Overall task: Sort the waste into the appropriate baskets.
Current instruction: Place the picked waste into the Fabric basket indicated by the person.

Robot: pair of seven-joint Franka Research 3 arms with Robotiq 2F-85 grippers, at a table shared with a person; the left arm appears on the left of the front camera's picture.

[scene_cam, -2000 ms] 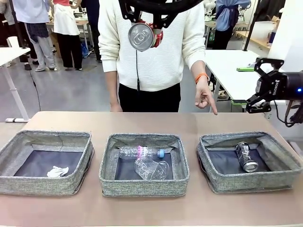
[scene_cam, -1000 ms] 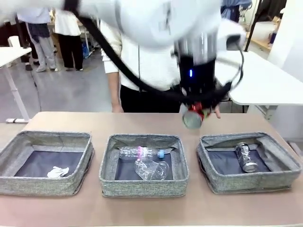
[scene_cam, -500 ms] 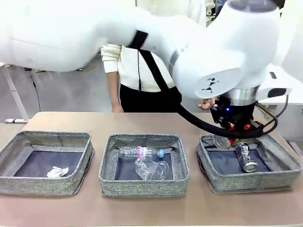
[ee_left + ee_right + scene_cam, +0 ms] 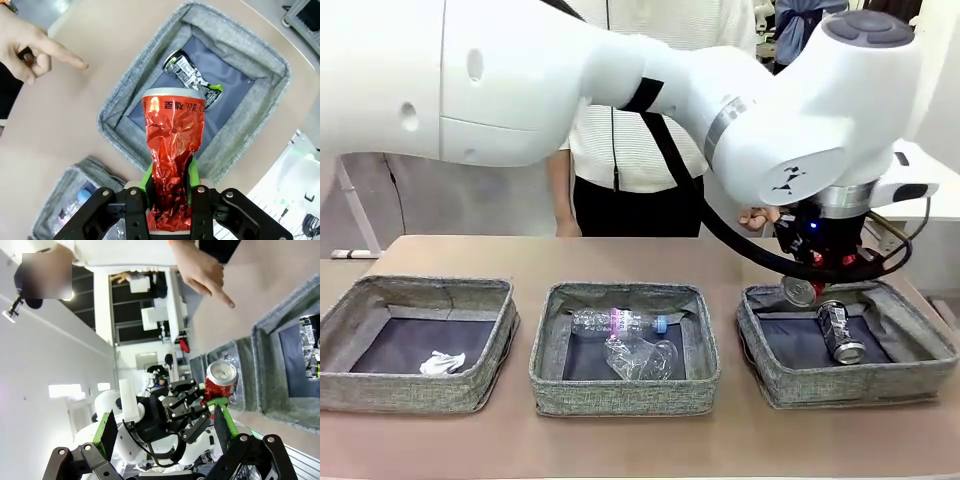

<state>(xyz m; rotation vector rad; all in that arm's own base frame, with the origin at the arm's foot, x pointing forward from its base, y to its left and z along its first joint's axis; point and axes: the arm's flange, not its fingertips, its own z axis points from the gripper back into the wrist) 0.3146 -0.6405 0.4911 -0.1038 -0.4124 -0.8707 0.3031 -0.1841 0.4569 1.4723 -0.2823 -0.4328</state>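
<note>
The left gripper [image 4: 169, 197] clamps the crushed red can [image 4: 172, 162] above the right-hand basket [image 4: 775, 375], where a dark printed can [image 4: 840, 332] lies. The right gripper [image 4: 162, 432] is spread, empty. Next: release it cleanly inside the basket's rim.

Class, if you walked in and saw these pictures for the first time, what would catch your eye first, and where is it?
First, the big white left arm sweeping across the table, its left gripper shut on a crushed red can held above the right-hand basket, where a dark printed can already lies. Next, the person's hand pointing at the table beside that basket. The middle basket holds a clear bottle and plastic cup.
</note>
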